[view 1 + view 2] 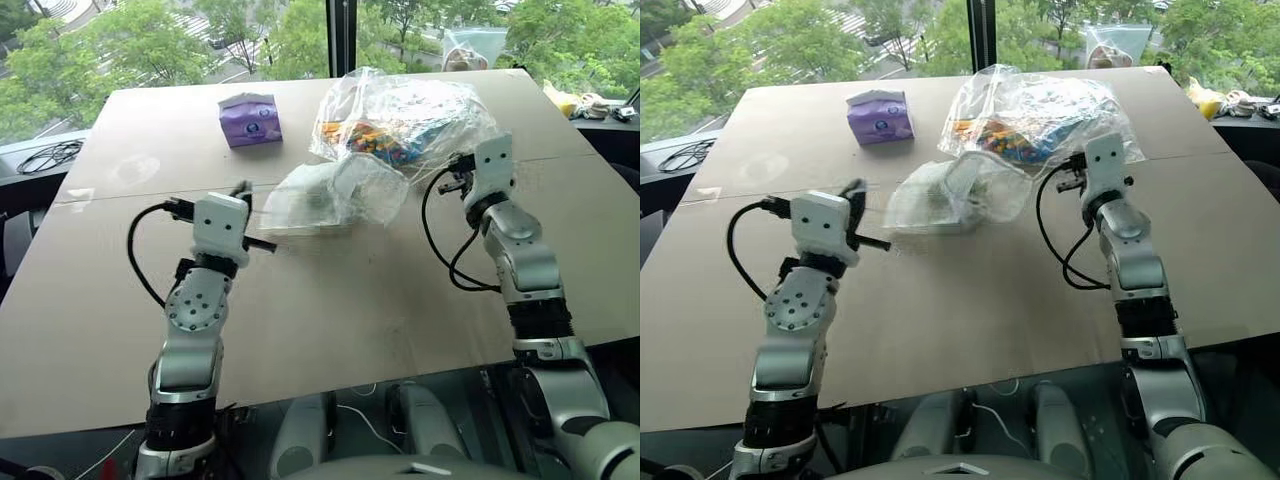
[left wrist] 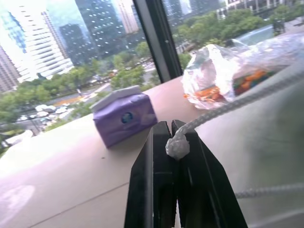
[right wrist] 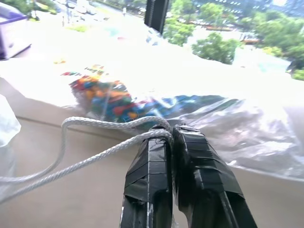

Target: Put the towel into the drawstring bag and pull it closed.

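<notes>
Left wrist view has the left gripper (image 2: 176, 137) clamped on the knotted end of the cord (image 2: 228, 105); in the right wrist view the right gripper (image 3: 172, 134) pinches a loop of the same cord. Between them, at the centre of the left eye view, the bag (image 1: 325, 196) lies bunched on the desk (image 1: 330, 320), a pale lump inside that is likely the towel (image 1: 312, 200). The knot sits close to the fingertips, so a hard pull could slip it free, or drag the light bag rather than cinch it. A clear bag (image 1: 405, 118) touches it behind; a purple pack (image 1: 250, 120) sits upper left.
</notes>
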Controlling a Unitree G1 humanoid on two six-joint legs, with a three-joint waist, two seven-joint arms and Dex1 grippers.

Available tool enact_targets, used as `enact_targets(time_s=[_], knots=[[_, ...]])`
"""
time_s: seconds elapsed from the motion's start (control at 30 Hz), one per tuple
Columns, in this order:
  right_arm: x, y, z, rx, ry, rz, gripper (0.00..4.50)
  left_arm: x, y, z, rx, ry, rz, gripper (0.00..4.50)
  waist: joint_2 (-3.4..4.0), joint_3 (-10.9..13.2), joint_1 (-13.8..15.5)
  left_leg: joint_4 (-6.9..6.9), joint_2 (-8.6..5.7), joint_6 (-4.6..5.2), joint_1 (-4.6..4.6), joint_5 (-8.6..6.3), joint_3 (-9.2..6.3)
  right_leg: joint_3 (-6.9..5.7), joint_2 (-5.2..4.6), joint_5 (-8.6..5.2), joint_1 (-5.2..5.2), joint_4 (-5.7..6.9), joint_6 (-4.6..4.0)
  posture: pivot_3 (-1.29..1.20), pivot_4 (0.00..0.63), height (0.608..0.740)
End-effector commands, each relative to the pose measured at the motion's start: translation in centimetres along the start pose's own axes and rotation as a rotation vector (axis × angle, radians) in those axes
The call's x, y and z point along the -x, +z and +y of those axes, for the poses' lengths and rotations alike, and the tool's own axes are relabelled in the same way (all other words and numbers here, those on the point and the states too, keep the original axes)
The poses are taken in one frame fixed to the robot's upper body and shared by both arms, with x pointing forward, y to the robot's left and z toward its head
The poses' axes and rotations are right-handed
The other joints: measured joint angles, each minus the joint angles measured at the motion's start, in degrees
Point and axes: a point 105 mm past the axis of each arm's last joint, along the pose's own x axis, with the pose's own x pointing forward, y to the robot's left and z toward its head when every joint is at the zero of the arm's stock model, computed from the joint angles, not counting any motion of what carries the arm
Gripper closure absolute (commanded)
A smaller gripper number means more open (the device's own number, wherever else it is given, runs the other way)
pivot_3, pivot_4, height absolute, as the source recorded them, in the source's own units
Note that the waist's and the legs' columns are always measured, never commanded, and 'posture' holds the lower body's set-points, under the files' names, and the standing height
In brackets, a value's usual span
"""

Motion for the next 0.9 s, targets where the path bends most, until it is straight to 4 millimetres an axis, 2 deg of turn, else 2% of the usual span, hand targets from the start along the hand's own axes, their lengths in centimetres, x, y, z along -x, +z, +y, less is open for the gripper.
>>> enact_targets(time_s=[0.03,0.1,0.2,0.4,0.5,0.63,0.7,0.83,0.9], knots=[[-0.6,3.6,-3.4,0.033,-0.159,-0.153,4.50,-1.2,2.6,5.1,-0.114,0.223,-0.084,4.45,0.00,0.00,0.04,-0.02,0.00,0.00,0.00,0.00,0.00,0.00,0.01,0.02,0.00,-0.01,0.04,0.00,0.150,0.740],[-0.8,4.0,-4.5,0.039,-0.208,-0.174,4.50,-1.9,2.7,7.1,-0.081,0.322,-0.066,4.45,0.00,0.00,0.07,-0.02,-0.01,0.00,-0.01,0.00,0.03,0.01,0.01,0.13,0.02,-0.03,0.22,0.00,0.150,0.740],[-0.9,3.5,-6.2,-0.014,-0.302,-0.155,4.50,-2.4,1.5,9.9,0.099,0.514,0.030,4.45,-0.03,-0.02,-0.11,-0.02,-0.02,0.02,0.01,0.00,0.14,0.09,-0.02,0.14,0.06,-0.10,0.25,0.00,0.150,0.740],[0.0,1.2,-9.2,-0.151,-0.480,-0.066,4.50,-2.7,-0.1,10.8,0.157,0.589,0.142,4.45,-0.03,-0.01,-0.16,-0.03,0.00,0.01,-0.01,0.00,0.15,0.10,0.00,0.27,0.05,-0.08,0.10,0.00,0.150,0.740],[0.8,0.2,-10.5,-0.205,-0.577,-0.026,4.50,-1.9,-1.5,12.0,0.157,0.675,0.218,4.45,-0.03,-0.01,-0.29,-0.04,0.00,0.01,0.02,0.00,0.16,0.12,0.00,0.28,0.04,-0.05,0.09,0.00,0.150,0.740],[2.4,-2.4,-12.6,-0.336,-0.748,0.086,4.50,0.0,-4.7,13.2,0.269,0.825,0.383,4.45,-0.03,-0.01,-0.22,-0.03,0.01,0.01,0.06,0.00,0.15,0.12,0.01,0.27,0.05,0.01,0.10,0.00,0.150,0.740],[3.3,-3.9,-13.3,-0.416,-0.827,0.147,4.50,0.5,-5.3,13.7,0.267,0.860,0.412,4.45,-0.03,-0.01,-0.22,-0.02,0.01,0.01,0.06,0.00,0.14,0.12,0.01,0.27,0.05,0.02,0.10,0.00,0.150,0.740],[3.9,-5.2,-13.4,-0.472,-0.870,0.212,4.50,0.3,-5.5,13.7,0.328,0.871,0.397,4.45,-0.03,-0.01,-0.26,-0.02,0.00,0.01,0.05,0.01,0.15,0.13,0.01,0.29,0.05,0.01,0.08,0.00,0.150,0.740],[2.7,-4.9,-11.8,-0.478,-0.770,0.221,4.50,-1.0,-5.1,12.5,0.368,0.791,0.363,4.45,-0.03,-0.01,-0.26,-0.02,0.00,0.01,0.04,0.01,0.17,0.15,0.00,0.29,0.04,0.01,0.08,0.00,0.150,0.740]])
